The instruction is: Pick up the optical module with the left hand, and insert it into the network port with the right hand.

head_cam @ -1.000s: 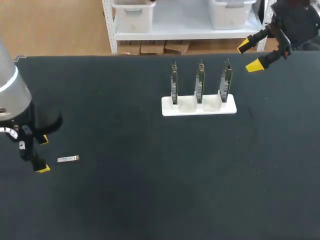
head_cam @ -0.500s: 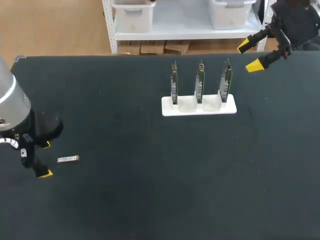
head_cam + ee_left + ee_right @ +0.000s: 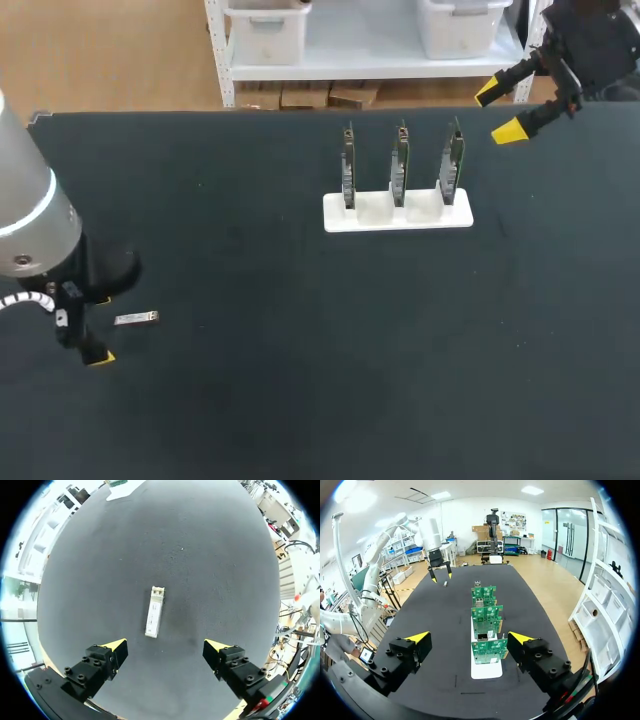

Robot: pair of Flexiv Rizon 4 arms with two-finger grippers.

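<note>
The module (image 3: 136, 318) lies flat at lower left on the desk (image 3: 300, 380), long axis left-right, with bare desk around it. The left gripper (image 3: 167, 652) has its jaws spread, with the module just ahead and untouched. The right gripper (image 3: 498, 112) hangs at upper right with its jaws spread, near the rack (image 3: 398, 210).

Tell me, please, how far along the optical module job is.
Nothing done yet: the optical module lies on the table. In hand: the open left gripper hovers near it. Left: grasp, handover, insertion at the circuit boards by the open right gripper.
</note>
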